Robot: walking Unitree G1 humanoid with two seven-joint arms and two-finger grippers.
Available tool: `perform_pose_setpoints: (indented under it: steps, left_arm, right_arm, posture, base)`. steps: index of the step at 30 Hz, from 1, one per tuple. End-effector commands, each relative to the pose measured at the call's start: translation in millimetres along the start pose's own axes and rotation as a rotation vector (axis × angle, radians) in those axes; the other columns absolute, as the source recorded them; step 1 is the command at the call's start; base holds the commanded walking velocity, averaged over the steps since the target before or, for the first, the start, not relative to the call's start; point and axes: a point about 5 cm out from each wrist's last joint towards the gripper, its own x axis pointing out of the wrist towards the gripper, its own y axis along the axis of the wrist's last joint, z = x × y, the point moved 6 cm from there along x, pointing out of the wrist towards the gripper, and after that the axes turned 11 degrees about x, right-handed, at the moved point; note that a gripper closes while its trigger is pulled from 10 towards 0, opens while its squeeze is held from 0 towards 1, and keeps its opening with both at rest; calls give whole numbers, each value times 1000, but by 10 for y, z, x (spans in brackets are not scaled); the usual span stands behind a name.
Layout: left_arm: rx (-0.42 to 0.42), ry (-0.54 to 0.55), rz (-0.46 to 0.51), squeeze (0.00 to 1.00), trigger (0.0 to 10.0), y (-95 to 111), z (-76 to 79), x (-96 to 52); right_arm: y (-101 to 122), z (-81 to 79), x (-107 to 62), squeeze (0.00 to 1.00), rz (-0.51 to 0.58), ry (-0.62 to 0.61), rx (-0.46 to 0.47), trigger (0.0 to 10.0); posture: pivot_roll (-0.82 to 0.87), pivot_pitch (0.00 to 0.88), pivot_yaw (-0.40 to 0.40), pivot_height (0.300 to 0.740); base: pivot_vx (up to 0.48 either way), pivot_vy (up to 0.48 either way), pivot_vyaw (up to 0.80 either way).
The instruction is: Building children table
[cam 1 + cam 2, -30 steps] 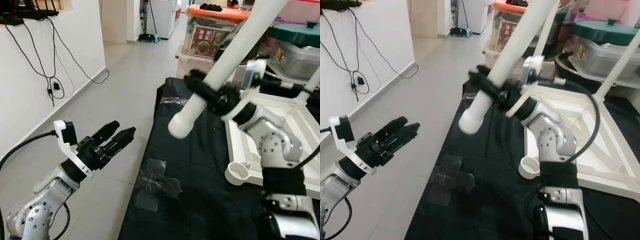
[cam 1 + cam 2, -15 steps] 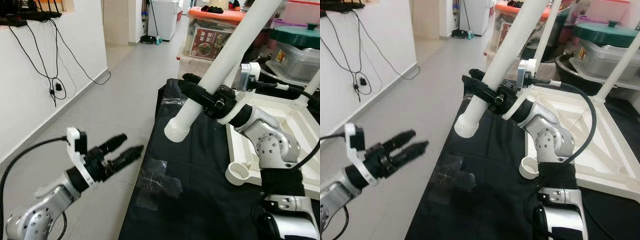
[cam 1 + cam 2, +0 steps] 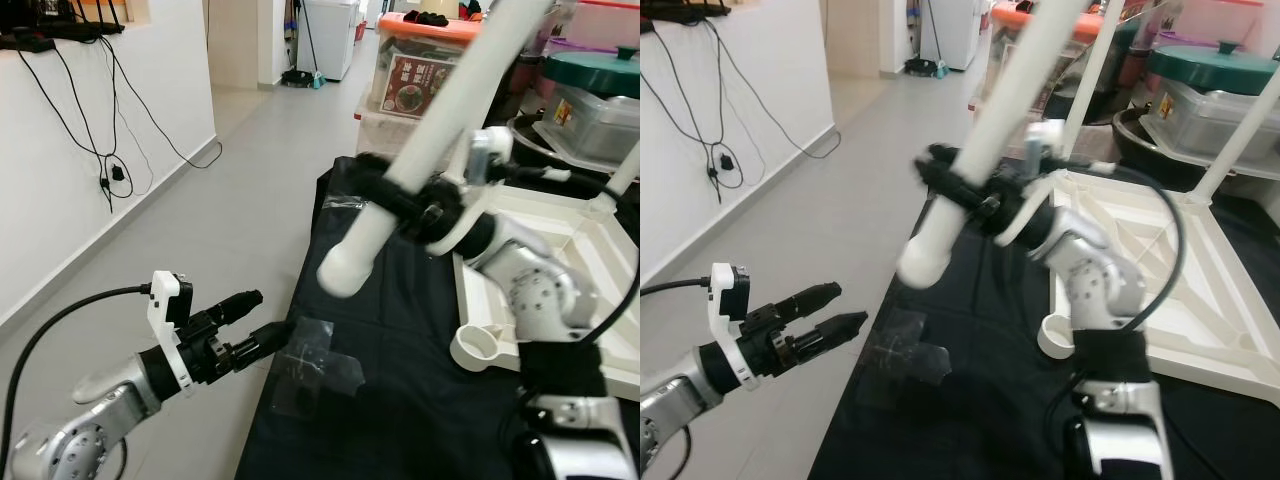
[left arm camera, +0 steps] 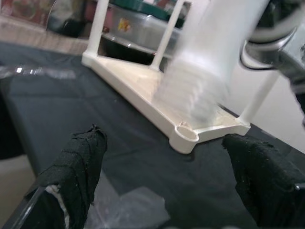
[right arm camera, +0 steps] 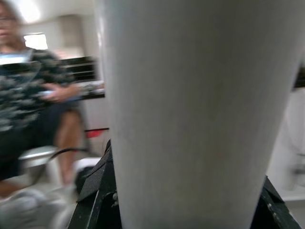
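At about 8 o'clock in the head views, nearest the camera, the left gripper [image 3: 262, 318] hangs off the edge of the black cloth [image 3: 400, 400], its two fingers spread and holding nothing, tips close to a patch of clear tape [image 3: 310, 365] stuck on the cloth. Its wrist view looks between its own fingers [image 4: 76, 167] across the cloth to the tabletop.

Further in, near centre, the right gripper [image 3: 415, 205] is clamped round a white leg [image 3: 430, 150]. The leg's long axis runs from 7 o'clock up to 1 o'clock: its threaded lower end [image 3: 340, 272] points down towards the cloth and the robot's left, and its upper part leaves the top of the view. That end hangs in the air, well apart from the empty round socket [image 3: 480, 345] at the near corner of the upturned tabletop [image 3: 590, 250], which lies at 3 o'clock with other legs already standing on it.

The risk I see is the angle. The leg is steeply tilted, so brought to the socket like this the thread would likely cross or miss. The long free end could swing into the standing legs or the boxes [image 3: 425, 70] at 12 o'clock, and the grip sits near one end, so the leg may twist in the fingers.
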Motion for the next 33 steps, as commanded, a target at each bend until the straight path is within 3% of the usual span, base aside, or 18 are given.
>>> perform_pose_setpoints:
  steps: [1,4,6,9,15,16,18,19,33]
  left_arm:
    - [30,-23,-29,0,10000,-19,-6,5]
    - [107,-106,-65,0,10000,17,18,101]
    - [107,-106,-65,0,10000,17,18,101]
    - [130,-164,-73,0,10000,20,63,185]
    - [138,-208,-90,0,10000,-31,114,226]
    - [147,-233,-110,0,3725,-81,137,228]
    - [151,-241,-119,0,3725,-100,140,226]
    - [148,-247,-125,0,314,-117,149,216]
    - [144,-274,-142,0,0,-167,191,174]
  right_arm:
    - [-41,-113,75,0,-19,46,3,0]
    - [-345,-246,367,0,-66,96,71,0]
    - [-345,-246,367,0,-66,96,71,0]
    - [-463,-215,544,0,-48,67,103,0]
    - [-456,-214,583,0,-34,55,119,0]
    - [-437,-209,577,0,-34,45,116,0]
    - [-427,-201,570,0,-35,39,114,0]
    - [-399,-175,550,0,-31,28,111,0]
    - [-328,-97,525,0,-21,-20,95,0]
  posture:
    - [69,0,-87,740]
    - [67,0,-86,740]
    - [67,0,-86,740]
    - [67,0,-82,740]
    - [59,0,-80,740]
    - [55,0,-78,740]
    - [55,0,-78,740]
    - [55,0,-78,740]
    - [60,0,-80,740]
  base:
    - [0,0,0]
    - [0,0,0]
    - [0,0,0]
    - [0,0,0]
    - [0,0,0]
    - [0,0,0]
    - [0,0,0]
    - [0,0,0]
    - [0,0,0]
